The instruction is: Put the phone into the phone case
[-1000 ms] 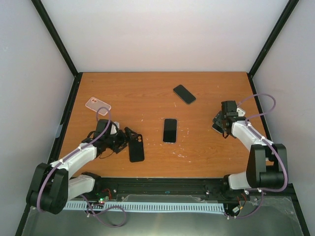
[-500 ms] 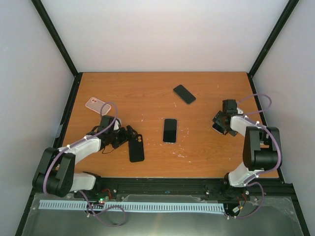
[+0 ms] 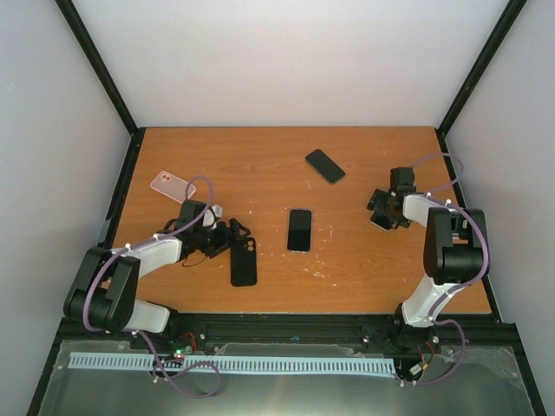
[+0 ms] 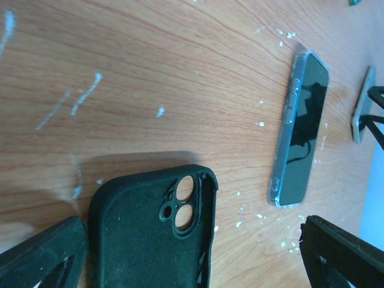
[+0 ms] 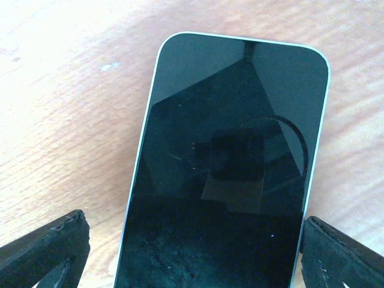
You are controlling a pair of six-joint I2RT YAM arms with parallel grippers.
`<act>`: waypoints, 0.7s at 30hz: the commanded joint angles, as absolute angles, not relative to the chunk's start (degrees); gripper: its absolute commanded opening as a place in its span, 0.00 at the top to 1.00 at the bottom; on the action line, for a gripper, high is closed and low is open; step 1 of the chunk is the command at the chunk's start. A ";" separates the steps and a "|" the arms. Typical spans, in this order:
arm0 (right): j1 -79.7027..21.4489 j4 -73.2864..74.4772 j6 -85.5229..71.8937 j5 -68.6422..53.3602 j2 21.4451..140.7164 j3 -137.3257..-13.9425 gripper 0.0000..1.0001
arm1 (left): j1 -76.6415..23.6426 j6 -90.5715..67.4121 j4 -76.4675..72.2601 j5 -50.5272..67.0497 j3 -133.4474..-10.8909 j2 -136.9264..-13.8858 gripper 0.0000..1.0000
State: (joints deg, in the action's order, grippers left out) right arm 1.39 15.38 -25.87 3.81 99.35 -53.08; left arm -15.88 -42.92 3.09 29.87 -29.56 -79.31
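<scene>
Nearest us, the black phone case (image 3: 243,263) lies flat, its camera end between the left gripper's (image 3: 231,236) spread fingers. Further in we see a phone (image 3: 299,230) at mid-table, well apart from the case; to the right the right gripper (image 3: 384,211) straddles a second phone (image 5: 228,168), fingers wide. A third phone (image 3: 325,165) lies farthest back.

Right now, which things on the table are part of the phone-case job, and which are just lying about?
Likely in the job: black case by the open left hand; phone under the open right hand.
Lying about: pink case; centre phone; far phone.
</scene>
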 commanded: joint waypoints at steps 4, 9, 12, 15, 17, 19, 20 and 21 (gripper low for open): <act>0.10 15.19 -17.96 -1.11 102.50 -54.81 0.07 | -16.17 -41.60 -1.45 36.65 -29.82 -79.80 0.04; -1.63 18.04 -17.71 2.31 105.04 -57.37 0.07 | -16.17 -41.94 -4.11 40.49 -29.22 -81.27 0.05; -3.17 20.86 -17.72 6.03 107.11 -59.86 0.07 | -16.17 -42.47 -5.59 42.40 -28.83 -81.60 0.06; -4.22 23.31 -18.20 10.01 108.56 -61.61 0.10 | -16.17 -42.42 -4.67 42.34 -29.07 -80.80 0.06; -4.43 24.47 -18.68 11.08 109.37 -62.37 0.12 | -16.17 -42.53 -3.98 42.06 -29.09 -79.73 0.07; -4.44 25.09 -18.89 11.52 109.82 -62.64 0.16 | -16.17 -42.74 -3.43 41.97 -29.16 -78.52 0.07; -4.48 25.13 -18.90 11.56 109.79 -62.63 0.18 | -16.17 -42.80 -3.12 41.85 -29.18 -77.97 0.07; -4.60 25.06 -18.86 11.72 109.66 -62.58 0.19 | -16.17 -42.88 -2.72 41.73 -29.25 -77.31 0.07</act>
